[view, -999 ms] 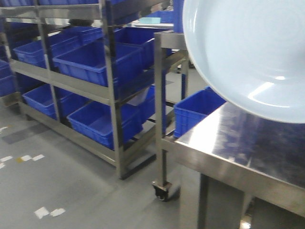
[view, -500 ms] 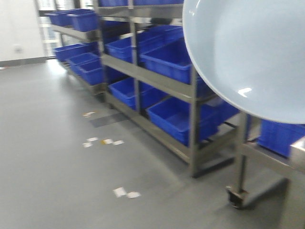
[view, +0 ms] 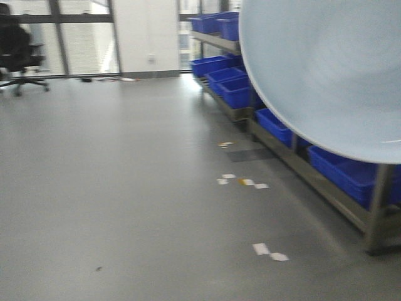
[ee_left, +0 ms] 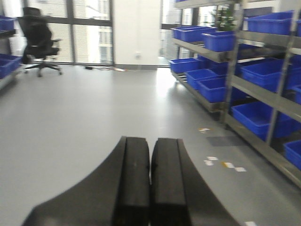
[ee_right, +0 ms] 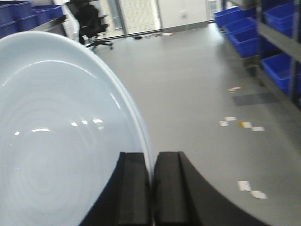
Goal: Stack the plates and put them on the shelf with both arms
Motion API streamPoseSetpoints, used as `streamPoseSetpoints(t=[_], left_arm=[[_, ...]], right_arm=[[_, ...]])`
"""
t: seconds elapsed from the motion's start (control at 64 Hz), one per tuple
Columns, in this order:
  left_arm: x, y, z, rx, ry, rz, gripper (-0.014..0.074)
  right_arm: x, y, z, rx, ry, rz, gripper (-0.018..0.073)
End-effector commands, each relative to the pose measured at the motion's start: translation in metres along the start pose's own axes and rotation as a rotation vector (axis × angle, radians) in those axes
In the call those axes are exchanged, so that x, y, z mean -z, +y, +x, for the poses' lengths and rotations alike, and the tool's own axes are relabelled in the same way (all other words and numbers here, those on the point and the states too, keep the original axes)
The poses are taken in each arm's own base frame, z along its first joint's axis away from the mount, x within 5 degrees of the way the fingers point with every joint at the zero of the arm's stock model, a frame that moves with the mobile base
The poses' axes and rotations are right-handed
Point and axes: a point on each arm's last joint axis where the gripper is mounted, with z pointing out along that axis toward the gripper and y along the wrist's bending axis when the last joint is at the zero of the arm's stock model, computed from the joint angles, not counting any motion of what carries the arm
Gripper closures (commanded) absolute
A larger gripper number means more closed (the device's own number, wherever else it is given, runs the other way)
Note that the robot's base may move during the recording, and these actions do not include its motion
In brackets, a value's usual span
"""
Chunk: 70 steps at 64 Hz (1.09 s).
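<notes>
Right wrist-mounted view showed the right gripper point(ee_right: 152, 161) clamped on the rim of a large round glossy pale blue plate point(ee_right: 56, 141). The thin upturned edge ran down into the narrow gap between the two black fingers point(ee_right: 134, 188), pinched there from both sides. The plate stood on edge. Nearly all of its body spread up and to the left of the jaws, with its shallow inner face turned toward the camera and showing faint rings and small highlights. Only that bit of rim lay between the fingers, and the rest hung clear of them in the air above the grey floor point(ee_right: 197, 84).

In the exterior front-facing view the same plate point(view: 326, 69) filled the upper right corner, well above the floor and in front of a multi-tier steel rack point(view: 381, 200) loaded with blue plastic crates point(view: 232, 88). It touched neither. Whether a second plate lay against it could not be told.

The left wrist-mounted view showed the left gripper point(ee_left: 150, 146) with its black fingers point(ee_left: 134, 179) pressed together along a thin seam and nothing between them. No plate appeared near it.

Small white scraps point(view: 269, 252) dotted the floor, and a black office chair point(view: 19, 47) stood by the far windows.
</notes>
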Motion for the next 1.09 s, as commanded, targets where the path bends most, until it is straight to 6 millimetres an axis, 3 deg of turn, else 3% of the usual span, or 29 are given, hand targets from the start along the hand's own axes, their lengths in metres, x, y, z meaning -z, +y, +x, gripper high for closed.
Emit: streamPoseSetpoints(t=[0.0,1.077], left_arm=[[0.0002,0.0011,-0.0173,0.012,-0.099,-0.014,0.0516],[0.0002,0.0011,-0.0173,0.012,-0.099,-0.014,0.0516]], right_arm=[[0.0008,0.0029,-0.0198,-0.005,-0.131,-0.012,0.0510],[0.0006,0.0029,-0.0197,-0.005,-0.130,-0.012,0.0510]])
